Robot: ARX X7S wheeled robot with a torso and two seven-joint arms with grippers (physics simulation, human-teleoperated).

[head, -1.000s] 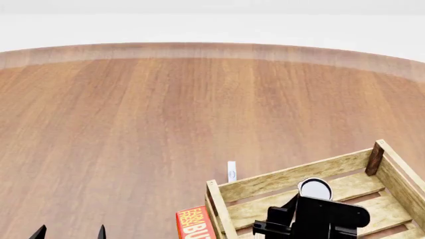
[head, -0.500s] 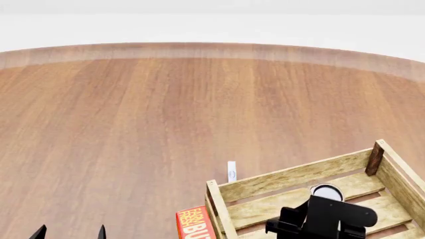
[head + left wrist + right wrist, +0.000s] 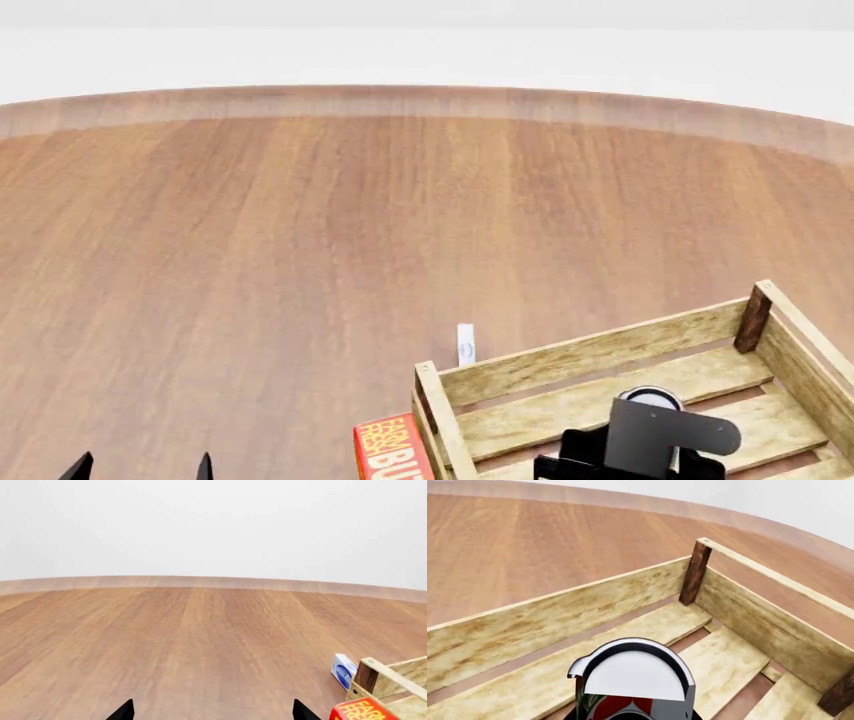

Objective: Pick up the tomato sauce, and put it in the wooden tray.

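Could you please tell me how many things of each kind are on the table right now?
Cans: 1, the tomato sauce, over the wooden tray's floor
Crates: 1, the wooden tray
Boxes: 2, the red-orange butter box and the small blue-and-white box
Total: 4

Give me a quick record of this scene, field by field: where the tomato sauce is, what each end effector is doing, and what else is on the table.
tomato sauce: inside the walls of the wooden tray, above its slatted floor; contact with floor not visible
right end effector: over the tray at the can; fingers hidden, grip unclear
left end effector: open, holding nothing, over bare table
other items: red butter box beside the tray's near-left corner; small blue-and-white carton behind the tray's far wall
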